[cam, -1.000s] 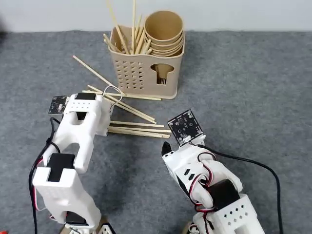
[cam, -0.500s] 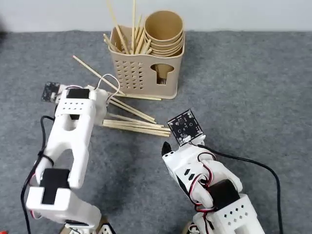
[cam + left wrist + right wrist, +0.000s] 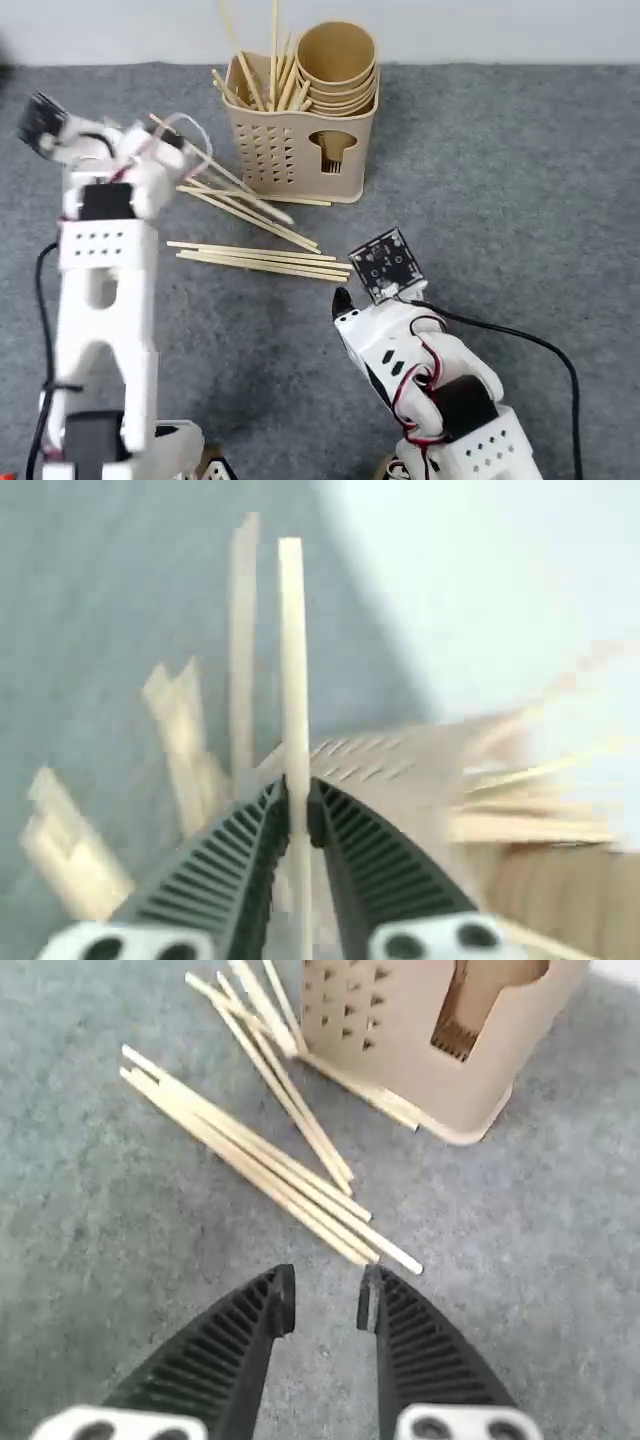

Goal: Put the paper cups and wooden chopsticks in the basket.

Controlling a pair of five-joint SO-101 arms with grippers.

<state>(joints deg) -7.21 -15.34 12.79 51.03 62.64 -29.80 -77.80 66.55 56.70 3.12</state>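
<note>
The left claw [image 3: 297, 795] has risen from the loose chopsticks [image 3: 262, 260] on the mat [image 3: 520, 200] and now sits left of the basket [image 3: 275, 150], pinching one chopstick [image 3: 291, 660]. The right claw [image 3: 325, 1295] stays narrowly parted near the loose chopsticks. The cups [image 3: 338, 62] stand stacked in the basket.

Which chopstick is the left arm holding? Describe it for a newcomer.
Find the beige basket at the back of the grey mat; the left gripper is just to its left in the high view. The chopstick is the single one pinched between its fingers, unlike the loose chopsticks lying flat on the mat.
</note>
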